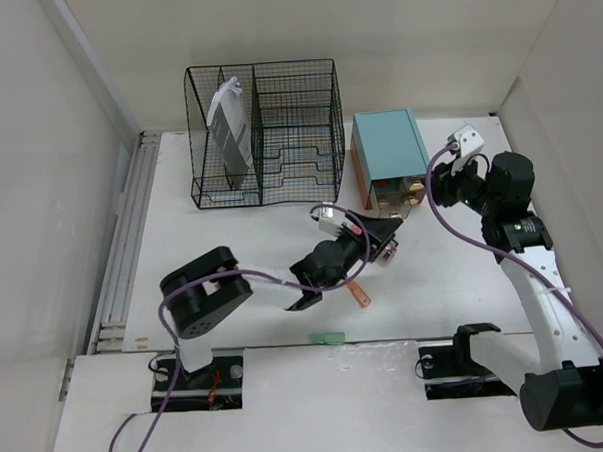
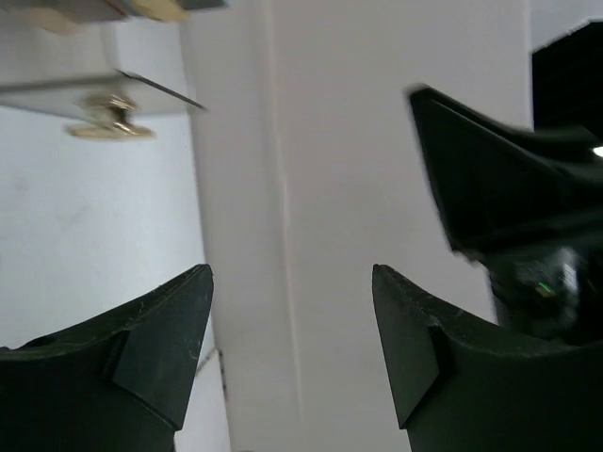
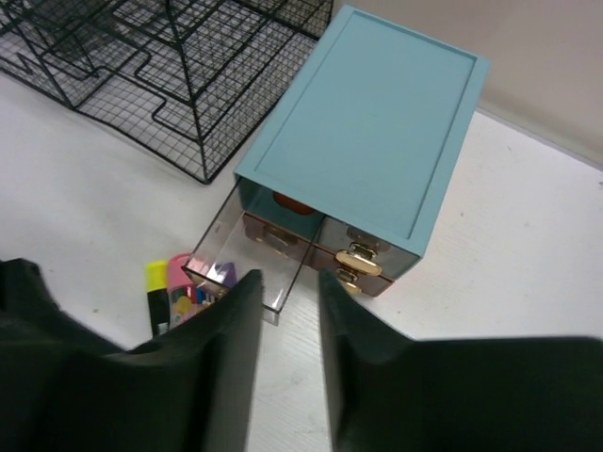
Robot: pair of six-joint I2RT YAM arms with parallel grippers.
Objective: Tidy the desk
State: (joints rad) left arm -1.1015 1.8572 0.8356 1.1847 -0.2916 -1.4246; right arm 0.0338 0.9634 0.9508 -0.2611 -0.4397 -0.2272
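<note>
right gripper (image 3: 290,367): nearest the lens in the right wrist view; its black fingers stand almost together with a narrow slit between them, and nothing is in it. It hovers over the desk (image 3: 528,235), just in front of the drawer box (image 3: 377,113).
left gripper (image 2: 290,282): its fingers are spread wide and hold nothing. It faces the drawer box's front, with a gold knob up-left in its view.
desk: a white tabletop between white walls; everything here stands on it.
drawer box: teal-topped, at the far side just right of the wire rack (image 1: 267,127). One clear drawer is pulled out, and there are gold handles on the lower fronts.
markers (image 3: 179,287): yellow, pink and purple caps by the pulled-out drawer's front corner; whether they touch it I cannot tell.
wire rack: black; a grey-and-white booklet (image 1: 227,124) stands upright in its left compartment.
orange piece (image 1: 360,297): small, on the desk just on the near side of the left arm's wrist.
green piece (image 1: 328,336): at the desk's near edge, between the two arm bases.
</note>
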